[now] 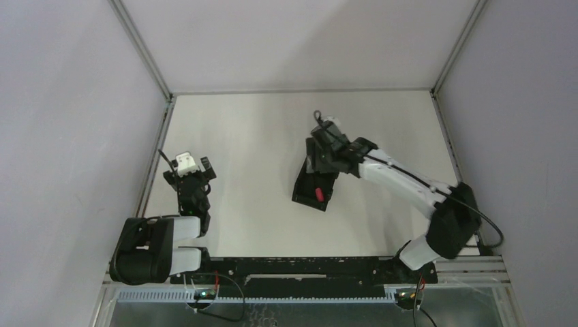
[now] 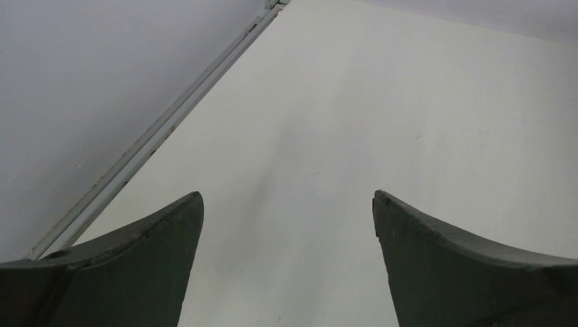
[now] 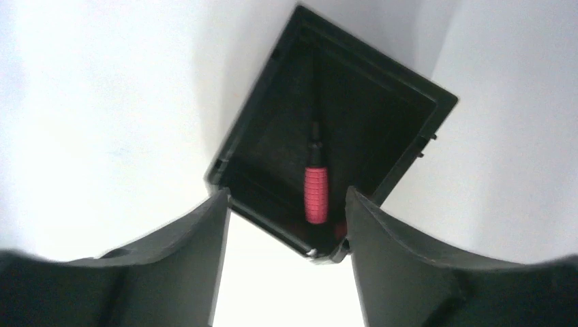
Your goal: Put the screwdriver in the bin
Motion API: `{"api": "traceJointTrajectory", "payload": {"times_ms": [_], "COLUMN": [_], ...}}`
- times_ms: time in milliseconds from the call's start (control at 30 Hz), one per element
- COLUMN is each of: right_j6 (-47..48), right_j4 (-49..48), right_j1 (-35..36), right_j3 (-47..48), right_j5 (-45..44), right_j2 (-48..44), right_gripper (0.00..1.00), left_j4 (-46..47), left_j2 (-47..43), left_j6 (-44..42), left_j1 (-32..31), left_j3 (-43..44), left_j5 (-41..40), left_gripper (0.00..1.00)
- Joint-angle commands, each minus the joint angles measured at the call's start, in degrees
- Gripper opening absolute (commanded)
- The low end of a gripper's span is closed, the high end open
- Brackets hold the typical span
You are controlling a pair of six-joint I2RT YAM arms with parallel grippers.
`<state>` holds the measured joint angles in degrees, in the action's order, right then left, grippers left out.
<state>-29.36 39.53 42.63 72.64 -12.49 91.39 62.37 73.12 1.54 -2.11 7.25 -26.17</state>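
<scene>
The black bin (image 1: 305, 185) lies tilted near the table's middle. In it rests the screwdriver (image 1: 319, 194), red handle toward the near end. The right wrist view looks down into the bin (image 3: 253, 119). There the screwdriver (image 3: 315, 195) lies flat on the floor, with its dark shaft pointing away. My right gripper (image 1: 320, 160) hovers over the bin's far end. Its jaws (image 3: 286, 193) stand apart with nothing between them, clear of the screwdriver. My left gripper (image 1: 189, 177) stays at the left side, open (image 2: 286, 197) over bare table.
Grey walls enclose the white table, and a metal frame rail (image 2: 157, 133) runs along the left edge. A black base rail (image 1: 300, 262) spans the near edge between the two arm bases.
</scene>
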Motion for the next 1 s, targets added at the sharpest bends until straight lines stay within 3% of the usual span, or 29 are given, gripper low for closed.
{"api": "traceJointTrajectory", "payload": {"times_ms": [0, 33, 167, 367, 567, 800, 967], "right_j6": [4.4, 5.5, 9.4, 12.5, 12.5, 10.9, 11.3], "right_j4": [-2.9, -3.4, -8.9, -22.4, -40.6, -48.5, -48.9], "right_j1": [-3.2, -4.2, -7.1, -17.5, -26.4, -30.8, -31.2], "right_j3": [0.9, 0.4, -5.0, -20.3, -43.9, -58.6, -60.6], "right_j5": [1.1, 0.6, -12.0, -7.0, -5.3, -8.1, -5.9], "right_j2": [-10.7, -12.4, -20.1, -32.4, -50.1, -58.8, -62.5], "right_gripper": [0.88, 0.98, 1.00, 1.00, 1.00, 0.99, 1.00], "left_j4": [0.8, 0.7, 0.8, 0.8, 0.8, 0.8, 0.8], "left_j2": [-0.5, -0.5, -0.5, -0.4, -0.5, -0.4, -0.4], "left_j6": [0.2, 0.1, 0.1, 0.1, 0.2, 0.2, 0.2], "left_j1": [0.4, 0.4, 0.4, 0.3, 0.3, 0.4, 0.4], "left_j3": [2.9, 2.9, 2.9, 2.9, 2.9, 2.9, 2.9], "left_j5": [0.9, 0.9, 0.9, 0.9, 0.9, 0.9, 1.0], "left_gripper": [0.98, 0.98, 0.98, 0.98, 0.98, 0.98, 0.98]}}
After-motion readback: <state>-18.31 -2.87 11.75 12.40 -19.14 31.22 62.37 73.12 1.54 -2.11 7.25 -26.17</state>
